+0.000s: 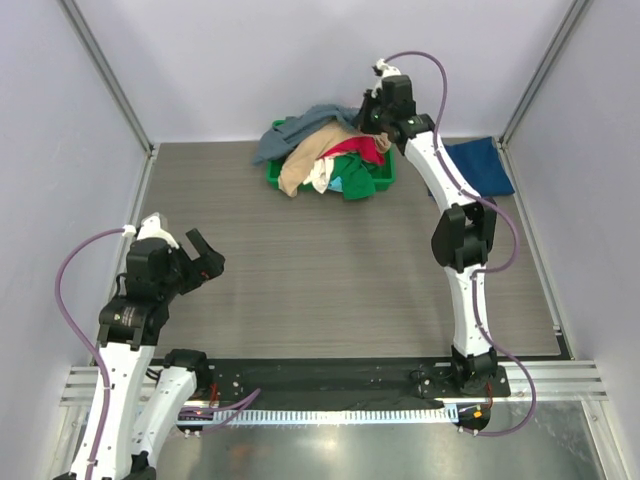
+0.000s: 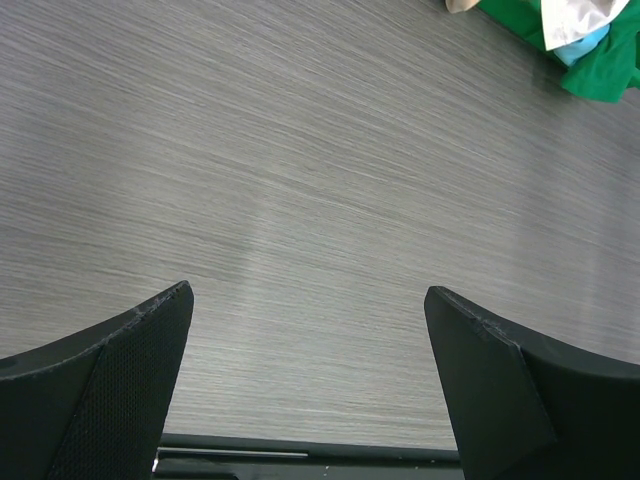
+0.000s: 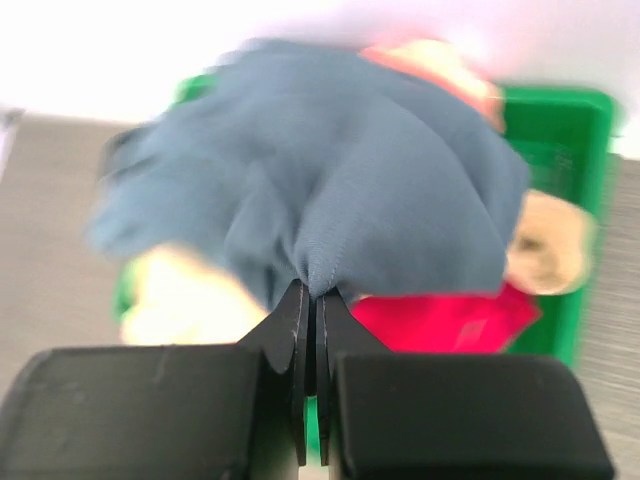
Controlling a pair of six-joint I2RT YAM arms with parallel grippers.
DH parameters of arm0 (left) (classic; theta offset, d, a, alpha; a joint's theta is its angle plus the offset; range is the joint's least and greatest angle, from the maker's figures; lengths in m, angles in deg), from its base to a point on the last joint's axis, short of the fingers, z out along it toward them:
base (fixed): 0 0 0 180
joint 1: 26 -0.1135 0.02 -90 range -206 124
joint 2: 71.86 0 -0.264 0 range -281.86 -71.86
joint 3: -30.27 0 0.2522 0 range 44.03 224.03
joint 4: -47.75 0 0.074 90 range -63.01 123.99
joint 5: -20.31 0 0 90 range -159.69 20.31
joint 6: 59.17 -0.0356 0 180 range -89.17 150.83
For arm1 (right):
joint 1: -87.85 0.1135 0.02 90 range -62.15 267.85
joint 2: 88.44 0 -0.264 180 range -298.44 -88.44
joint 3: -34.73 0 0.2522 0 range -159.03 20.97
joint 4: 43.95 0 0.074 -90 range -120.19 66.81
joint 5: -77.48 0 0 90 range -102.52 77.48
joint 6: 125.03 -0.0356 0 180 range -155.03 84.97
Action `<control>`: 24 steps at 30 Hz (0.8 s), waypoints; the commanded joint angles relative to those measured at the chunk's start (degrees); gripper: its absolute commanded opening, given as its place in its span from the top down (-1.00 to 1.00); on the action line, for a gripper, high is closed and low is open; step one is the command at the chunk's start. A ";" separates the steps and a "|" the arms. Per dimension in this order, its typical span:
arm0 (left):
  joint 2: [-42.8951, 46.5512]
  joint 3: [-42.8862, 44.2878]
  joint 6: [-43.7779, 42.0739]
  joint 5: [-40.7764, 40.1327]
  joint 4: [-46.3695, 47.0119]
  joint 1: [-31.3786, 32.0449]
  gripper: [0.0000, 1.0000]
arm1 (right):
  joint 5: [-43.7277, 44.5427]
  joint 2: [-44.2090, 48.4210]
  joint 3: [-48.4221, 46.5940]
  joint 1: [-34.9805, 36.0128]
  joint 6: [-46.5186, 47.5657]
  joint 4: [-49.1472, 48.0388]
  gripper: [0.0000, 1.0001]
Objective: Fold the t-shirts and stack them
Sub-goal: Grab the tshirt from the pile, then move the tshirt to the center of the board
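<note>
- The slate grey-blue t-shirt bunches right at the tips of the right end effector. A fold of its cloth is drawn to a point between the two fingers, and the rest fans out above and to both sides.
- From above, this shirt tops a heap of t-shirts in the green bin at the far middle of the tabletop. It drapes over the bin's far left rim, with the right end effector at the heap's far right edge.
- Under it in the heap lie a red t-shirt, a tan t-shirt, a white t-shirt, a light blue t-shirt and a green t-shirt. The tan and green ones spill over the near rim.
- A dark navy-teal t-shirt lies apart on the tabletop, right of the bin and beside the right arm.
- The left end effector hangs over the near left of the tabletop, well apart from the heap. Its wrist view catches only a corner of the green, white and light blue cloth at the top right.
- The tabletop is grey with a fine wood grain. Pale walls and metal frame posts close it in, and a black strip runs along the near edge by the arm bases.
- The right end effector is closed tight, pinching the grey-blue cloth.
- The left end effector stands wide, holds nothing and touches nothing, with bare tabletop between its fingers.
</note>
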 commanded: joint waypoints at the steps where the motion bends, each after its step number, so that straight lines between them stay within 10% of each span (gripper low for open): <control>1: 0.46 -0.38 -0.45 -0.55 2.27 0.09 -0.96 | -3.81 15.85 -4.17 7.51 6.63 -0.43 0.98; 7: 0.20 -0.29 -0.19 -1.25 2.01 0.09 -0.96 | -5.04 35.53 5.74 11.39 7.61 -0.51 0.97; 16: 0.90 -0.21 0.25 -3.18 1.57 0.00 -0.96 | 13.14 66.82 52.30 11.39 1.21 0.62 0.93; 17: 0.90 -0.21 0.34 -3.36 1.57 0.09 -0.96 | 16.55 71.11 60.78 11.39 -0.29 1.58 0.79; 20: 0.72 -0.12 0.34 -3.19 1.40 0.09 -0.95 | 31.94 76.85 73.82 10.08 -9.07 8.69 -0.71; 24: -0.07 -0.21 0.34 -3.01 1.57 0.09 -0.94 | 30.23 79.67 83.35 5.07 -13.75 14.68 -0.98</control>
